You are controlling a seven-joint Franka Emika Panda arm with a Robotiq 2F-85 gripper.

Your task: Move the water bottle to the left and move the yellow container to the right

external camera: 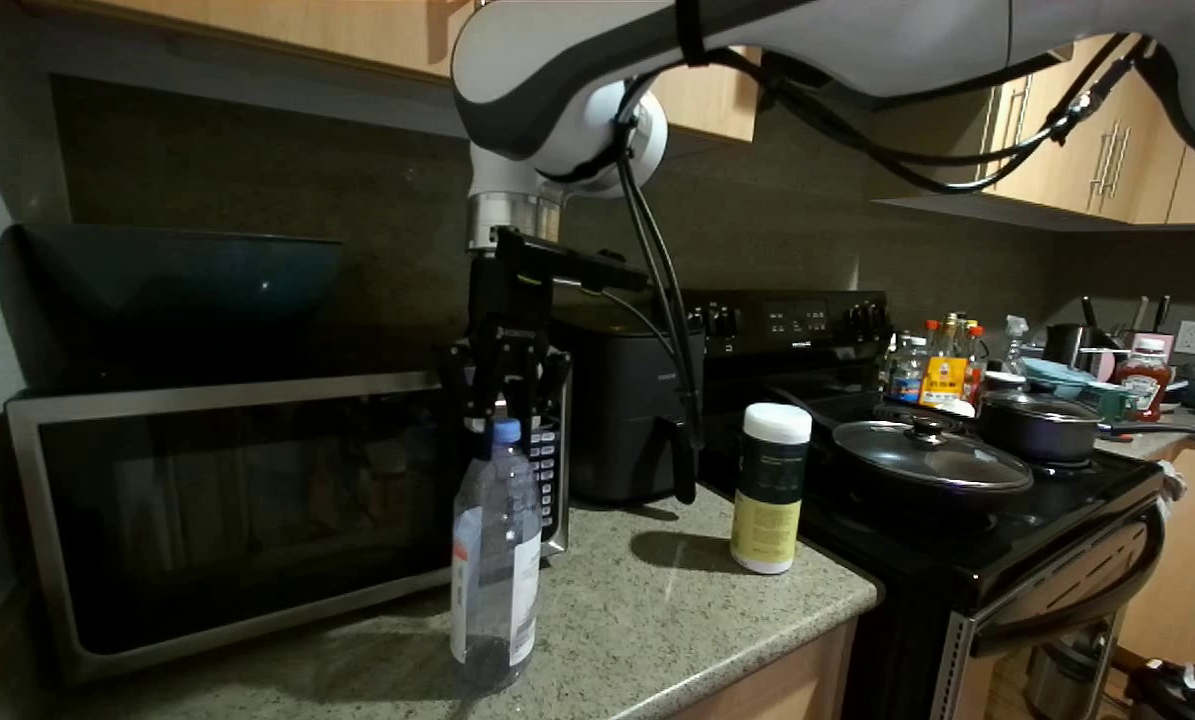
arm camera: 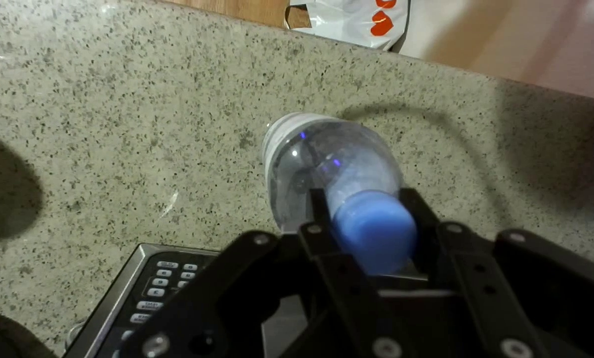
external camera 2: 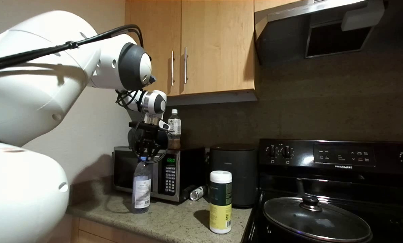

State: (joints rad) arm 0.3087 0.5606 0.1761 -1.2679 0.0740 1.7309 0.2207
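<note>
One bottle [external camera 2: 142, 192], in front of the microwave [external camera 2: 170, 175], had the gripper [arm camera: 366, 203] on it, jaws narrow and snug around its top. I figured a fast slide, gripped that high, could swing the bottom into the microwave. Jar [external camera 2: 220, 202] stood right of the microwave, untouched.

Arm [external camera 2: 44, 72] bent, gripper [external camera: 505, 420] down, fingers [arm camera: 319, 211] clamped

From here I see it stretched out high, wrist [external camera: 513, 215] hanging approx. vert., gripper pointing str. down. Per wrist view, both fingers press in, 1 on ea. side, w/ narrow gap btwn tips.
</note>
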